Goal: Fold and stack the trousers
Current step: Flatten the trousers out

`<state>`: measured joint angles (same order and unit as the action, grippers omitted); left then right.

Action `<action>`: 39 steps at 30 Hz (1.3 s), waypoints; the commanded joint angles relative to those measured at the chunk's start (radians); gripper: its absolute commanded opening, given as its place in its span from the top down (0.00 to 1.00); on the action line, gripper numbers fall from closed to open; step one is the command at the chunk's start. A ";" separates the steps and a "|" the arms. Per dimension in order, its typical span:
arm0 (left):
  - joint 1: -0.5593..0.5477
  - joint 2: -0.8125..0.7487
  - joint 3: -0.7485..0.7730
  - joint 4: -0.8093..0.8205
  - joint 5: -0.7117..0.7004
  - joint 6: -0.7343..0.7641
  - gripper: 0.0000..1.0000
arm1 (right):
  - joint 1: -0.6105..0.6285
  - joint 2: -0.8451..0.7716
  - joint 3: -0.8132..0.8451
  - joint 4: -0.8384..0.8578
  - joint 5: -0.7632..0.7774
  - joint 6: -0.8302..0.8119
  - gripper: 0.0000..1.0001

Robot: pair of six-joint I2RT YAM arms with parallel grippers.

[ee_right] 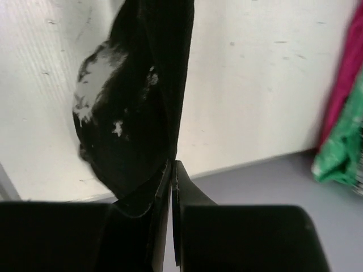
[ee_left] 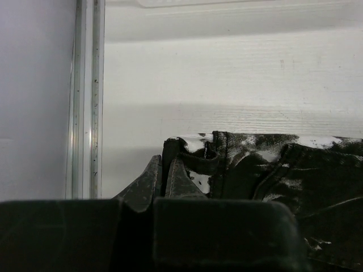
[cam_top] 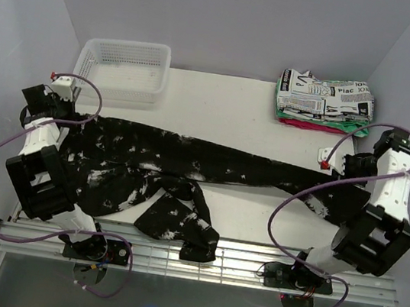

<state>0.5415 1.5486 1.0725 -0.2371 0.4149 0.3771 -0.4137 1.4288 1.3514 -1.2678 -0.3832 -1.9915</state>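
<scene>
The trousers point(cam_top: 189, 159), black with white splotches, lie stretched across the table from left to right. One leg runs straight to the right; the other is crumpled toward the front edge point(cam_top: 182, 227). My left gripper point(cam_top: 77, 123) is shut on the trousers' left end; in the left wrist view the fingers point(ee_left: 163, 170) pinch a fabric edge point(ee_left: 249, 164). My right gripper point(cam_top: 350, 175) is shut on the right end; the right wrist view has its jaws point(ee_right: 172, 165) closed on a dark fold of the trousers point(ee_right: 136, 102).
A white mesh basket point(cam_top: 124, 72) stands at the back left. A stack of folded cloths point(cam_top: 324, 102), newspaper print on top with green and red below, sits at the back right, its edge point(ee_right: 340, 141) showing in the right wrist view. A metal rail point(cam_top: 196, 264) runs along the front.
</scene>
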 commanded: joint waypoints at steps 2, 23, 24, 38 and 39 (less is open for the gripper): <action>0.023 0.048 0.043 0.094 -0.042 -0.003 1.00 | 0.067 0.254 0.044 -0.015 0.144 0.139 0.92; 0.018 0.257 0.399 -0.010 -0.042 -0.070 0.21 | 0.289 0.556 0.581 0.204 0.060 0.744 0.10; 0.018 0.237 0.400 -0.037 -0.024 -0.051 0.03 | 0.292 0.532 0.581 0.074 -0.036 0.752 0.09; -0.032 -0.070 0.081 -0.350 0.259 0.212 0.02 | 0.835 0.245 0.037 0.068 -0.551 1.161 0.00; -0.037 -0.076 0.063 -0.350 0.257 0.210 0.02 | 0.870 0.255 0.037 0.073 -0.571 1.165 0.03</action>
<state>0.5129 1.4948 1.1912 -0.5167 0.6189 0.5533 0.3840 1.6516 1.4078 -1.2167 -0.8265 -0.9504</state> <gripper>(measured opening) 0.979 0.982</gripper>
